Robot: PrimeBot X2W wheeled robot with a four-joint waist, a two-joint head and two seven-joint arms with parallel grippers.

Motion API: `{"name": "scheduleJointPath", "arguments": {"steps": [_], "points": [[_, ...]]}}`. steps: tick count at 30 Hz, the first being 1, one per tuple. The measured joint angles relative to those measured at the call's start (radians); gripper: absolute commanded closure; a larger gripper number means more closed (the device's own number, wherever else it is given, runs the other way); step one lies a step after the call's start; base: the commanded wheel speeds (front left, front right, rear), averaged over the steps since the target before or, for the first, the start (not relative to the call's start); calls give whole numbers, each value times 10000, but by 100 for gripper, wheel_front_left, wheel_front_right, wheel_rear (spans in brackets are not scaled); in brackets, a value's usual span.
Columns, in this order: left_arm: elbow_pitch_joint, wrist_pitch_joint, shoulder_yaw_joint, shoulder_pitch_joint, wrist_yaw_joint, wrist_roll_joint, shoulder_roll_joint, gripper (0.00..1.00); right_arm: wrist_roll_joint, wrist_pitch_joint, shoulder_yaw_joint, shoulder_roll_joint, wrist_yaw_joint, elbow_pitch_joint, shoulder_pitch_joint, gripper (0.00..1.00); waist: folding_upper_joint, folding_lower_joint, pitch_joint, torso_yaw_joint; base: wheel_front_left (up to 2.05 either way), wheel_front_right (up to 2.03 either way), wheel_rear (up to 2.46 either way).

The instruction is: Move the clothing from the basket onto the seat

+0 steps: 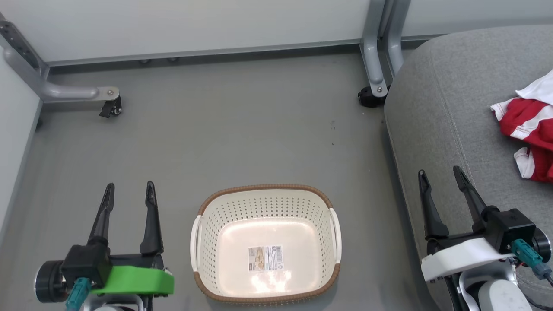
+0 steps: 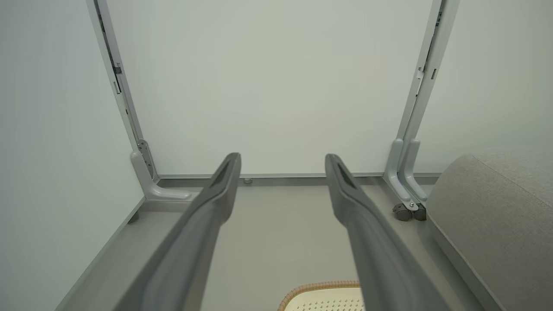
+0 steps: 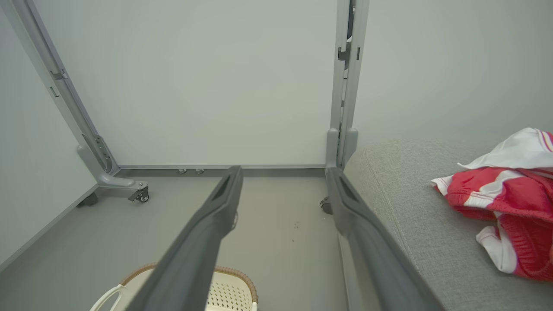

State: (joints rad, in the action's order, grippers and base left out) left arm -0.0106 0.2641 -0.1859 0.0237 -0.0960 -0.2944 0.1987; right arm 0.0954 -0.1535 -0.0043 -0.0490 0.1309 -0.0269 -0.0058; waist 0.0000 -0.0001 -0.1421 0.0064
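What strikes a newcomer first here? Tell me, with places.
The red and white clothing heaped on the grey seat at the right stands out first. The cream basket sits on the floor in the middle, empty except for a label. The left gripper and right gripper flank it, both open.

On the floor (image 1: 216,129) stands the basket (image 1: 263,188); on the seat (image 1: 440,108), clothing (image 1: 529,119).

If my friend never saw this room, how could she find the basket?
Find the big grey seat on the right, then look at the floor beside it. The basket stands there, between the left gripper and the right gripper. It's the only cream oval tub with holey sides, a brown woven rim and a sticker inside.
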Motion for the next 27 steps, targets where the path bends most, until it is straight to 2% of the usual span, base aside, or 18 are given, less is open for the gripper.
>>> {"name": "scheduleJointPath", "arguments": {"steps": [8, 27], "points": [[-372, -2, 328, -665, 604, 403, -330, 0, 0, 307, 123, 0, 0, -270, 687, 0, 0, 0, 610, 40, 0, 0, 0], [-943, 0, 825, -1654, 1181, 1060, -848, 0, 100, 681, 332, -2, 0, -616, 1824, 0, 0, 0, 1575, -173, 0, 0, 0]]}}
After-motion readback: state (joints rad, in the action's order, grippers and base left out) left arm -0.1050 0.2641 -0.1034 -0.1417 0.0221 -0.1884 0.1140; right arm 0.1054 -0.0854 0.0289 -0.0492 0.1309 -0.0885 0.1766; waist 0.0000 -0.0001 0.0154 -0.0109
